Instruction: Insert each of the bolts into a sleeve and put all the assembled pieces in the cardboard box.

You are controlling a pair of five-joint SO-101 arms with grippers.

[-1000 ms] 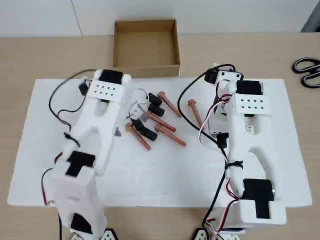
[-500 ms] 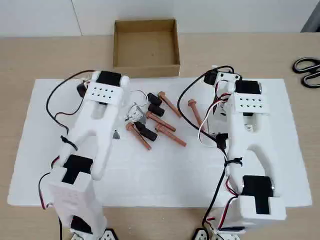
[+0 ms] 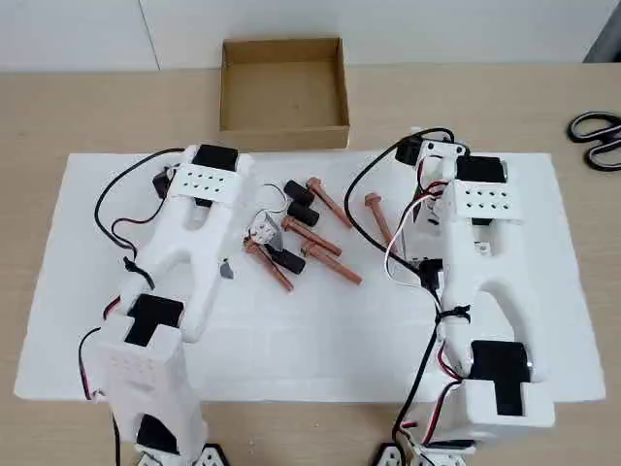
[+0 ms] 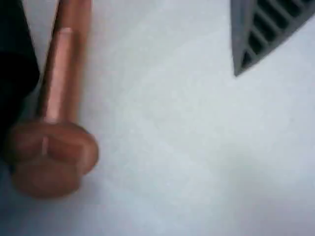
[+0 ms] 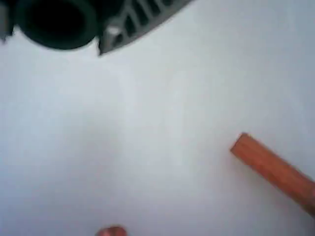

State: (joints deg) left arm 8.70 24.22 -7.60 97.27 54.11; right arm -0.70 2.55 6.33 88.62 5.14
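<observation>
hovering low over the white foam sheet (image 3: pixel 320 340) that covers the middle of the light wooden table (image 3: pixel 97 107), the left arm's end effector (image 3: pixel 245 250) has its fingers spread apart. one grey ribbed fingertip (image 4: pixel 261 34) stands off to one side of a copper-coloured flanged bolt (image 4: pixel 56 108), and in the high view the bolt's round head lies between the two fingers. a short black tubular sleeve (image 3: pixel 286 259) lies just beside that bolt's shaft, touching it or nearly so. farther on, toward the open brown cardboard box (image 3: pixel 283 136) at the far edge of the table, two more black sleeves (image 3: pixel 301 201) sit side by side. next to them is a cluster of three more copper bolts (image 3: pixel 312 236), all flat on the foam. a fifth bolt (image 3: pixel 378 216) lies apart from them, just beside the right arm. the right end effector (image 5: pixel 53 38) is tucked under its own arm in the high view. its wrist view shows it clamped on a black hollow sleeve (image 5: pixel 56 19), seen end-on, with a ribbed grey finger (image 5: pixel 142 17) pressed against the sleeve's side. near it on the foam lies the plain end of a copper shaft (image 5: pixel 273 169). a pair of black-handled scissors (image 3: pixel 594 136) rests on the bare table, well apart at the right edge.
</observation>
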